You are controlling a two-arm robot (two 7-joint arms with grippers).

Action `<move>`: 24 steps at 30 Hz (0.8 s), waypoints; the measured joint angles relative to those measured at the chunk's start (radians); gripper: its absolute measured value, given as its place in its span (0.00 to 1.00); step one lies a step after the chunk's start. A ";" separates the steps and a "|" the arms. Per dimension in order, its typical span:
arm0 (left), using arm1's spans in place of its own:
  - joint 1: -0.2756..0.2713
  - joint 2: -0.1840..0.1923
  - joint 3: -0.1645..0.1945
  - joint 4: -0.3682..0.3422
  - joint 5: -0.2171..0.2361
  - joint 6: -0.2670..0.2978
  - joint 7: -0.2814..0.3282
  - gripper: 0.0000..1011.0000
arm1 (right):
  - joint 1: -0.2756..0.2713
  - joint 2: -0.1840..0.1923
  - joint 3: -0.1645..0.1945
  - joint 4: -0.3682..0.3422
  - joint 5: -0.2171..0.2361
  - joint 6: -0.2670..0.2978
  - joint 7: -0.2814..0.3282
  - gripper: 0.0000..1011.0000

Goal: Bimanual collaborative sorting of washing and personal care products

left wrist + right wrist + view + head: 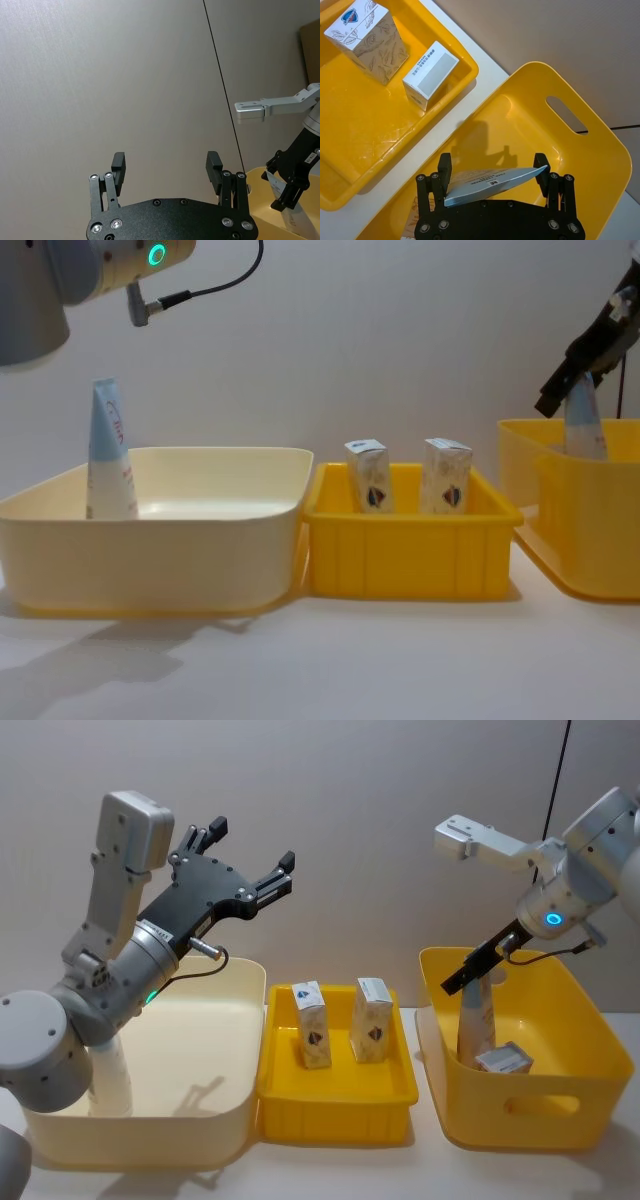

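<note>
While upright, tube (492,181) spans right gripper (495,175) fingers (444,170), not pinched.

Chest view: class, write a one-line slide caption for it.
Two cartons stand in the yellow tray, a tube stands in the cream tub, right gripper is open around another tube.

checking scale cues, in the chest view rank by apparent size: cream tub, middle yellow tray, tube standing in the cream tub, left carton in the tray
1. cream tub
2. middle yellow tray
3. tube standing in the cream tub
4. left carton

The tub sits about as near as the tray, so that order looks safe; the carton's lower part hides behind the tray wall.
</note>
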 joint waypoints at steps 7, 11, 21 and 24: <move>0.000 0.000 0.000 0.000 0.000 0.000 0.000 0.99 | 0.000 0.000 0.000 0.000 0.000 0.000 0.000 0.99; 0.000 0.000 0.000 0.000 0.000 0.000 0.000 0.99 | 0.000 0.000 0.000 0.000 0.000 0.000 0.000 0.99; 0.000 0.000 0.000 0.000 0.000 0.000 0.000 0.99 | 0.000 0.000 0.000 0.000 0.000 0.000 0.000 0.99; 0.000 0.000 0.000 0.000 0.000 0.000 0.000 0.99 | 0.000 0.000 0.000 0.000 0.000 0.000 0.000 0.99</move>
